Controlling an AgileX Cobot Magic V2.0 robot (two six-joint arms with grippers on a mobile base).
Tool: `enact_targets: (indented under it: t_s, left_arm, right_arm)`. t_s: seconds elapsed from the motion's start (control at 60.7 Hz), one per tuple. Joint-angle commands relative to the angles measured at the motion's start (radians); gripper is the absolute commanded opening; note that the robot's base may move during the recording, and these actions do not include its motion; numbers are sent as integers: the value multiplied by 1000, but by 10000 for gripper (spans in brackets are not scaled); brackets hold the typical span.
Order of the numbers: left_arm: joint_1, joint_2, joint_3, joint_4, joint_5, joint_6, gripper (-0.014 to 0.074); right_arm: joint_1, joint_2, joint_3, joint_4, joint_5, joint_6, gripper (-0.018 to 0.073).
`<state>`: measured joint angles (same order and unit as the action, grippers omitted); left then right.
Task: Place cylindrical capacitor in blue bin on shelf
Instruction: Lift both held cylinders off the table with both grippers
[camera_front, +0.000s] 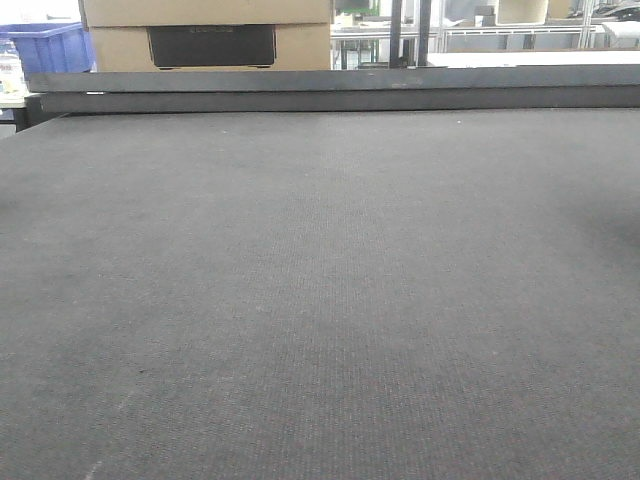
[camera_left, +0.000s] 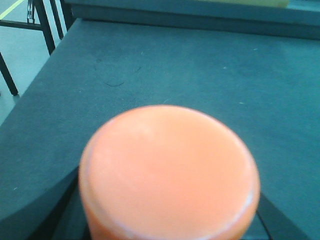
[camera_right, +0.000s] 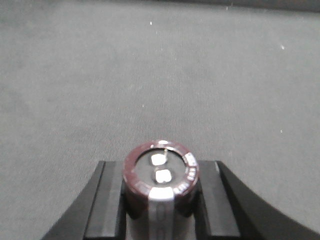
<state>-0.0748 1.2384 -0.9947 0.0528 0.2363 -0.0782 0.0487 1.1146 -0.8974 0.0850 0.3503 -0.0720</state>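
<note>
In the right wrist view the cylindrical capacitor (camera_right: 161, 172) has a dark brown sleeve, a white-grey stripe and two silvery terminals on its end. My right gripper (camera_right: 161, 197) is shut on it, with a black finger (camera_right: 107, 200) pressed against each side, just above the grey mat. In the left wrist view my left gripper (camera_left: 170, 215) holds a blurred, round orange object (camera_left: 170, 165) that fills the lower frame, and its dark fingers (camera_left: 45, 210) show at both edges. Neither gripper shows in the front view. The steel shelf shows in the background of the front view.
A dark grey mat (camera_front: 320, 300) covers the table. A dark rail (camera_front: 330, 90) runs along its far edge. Behind it stand a cardboard box (camera_front: 205, 30) and a blue bin (camera_front: 45, 45) at far left. The table's left edge and black legs (camera_left: 45, 25) show in the left wrist view.
</note>
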Motion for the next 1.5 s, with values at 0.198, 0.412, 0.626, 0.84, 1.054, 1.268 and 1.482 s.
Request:
enact_targets:
  t_s: [0.198, 0.412, 0.626, 0.84, 1.054, 1.268, 1.482]
  left_arm:
    - [-1, -256, -30, -9, 294, 52, -111]
    - [-1, -428, -30, -23, 364, 78, -111]
    - [-74, -512, -30, -21, 380, 78, -111]
    - [-98, -517, -30, 1, 369, 78, -111]
    - [-98, -517, -30, 6, 367, 78, -111]
    - [-98, -517, -30, 6, 367, 78, -111]
    - [-98, -517, -30, 6, 367, 78, -111]
  right_arm:
    - [-6, -178, -40, -2, 118, -4, -162]
    - [-6, -360, -40, -2, 206, -8, -162]
    - [-4, -493, -40, -2, 215, -23, -162]
    - [-4, -499, -40, -2, 207, -23, -162]
    - [-4, -499, -40, 7, 201, -23, -162]
    - [-4, -499, -40, 7, 197, -23, -162]
    - [-4, -499, -40, 7, 197, -23, -162]
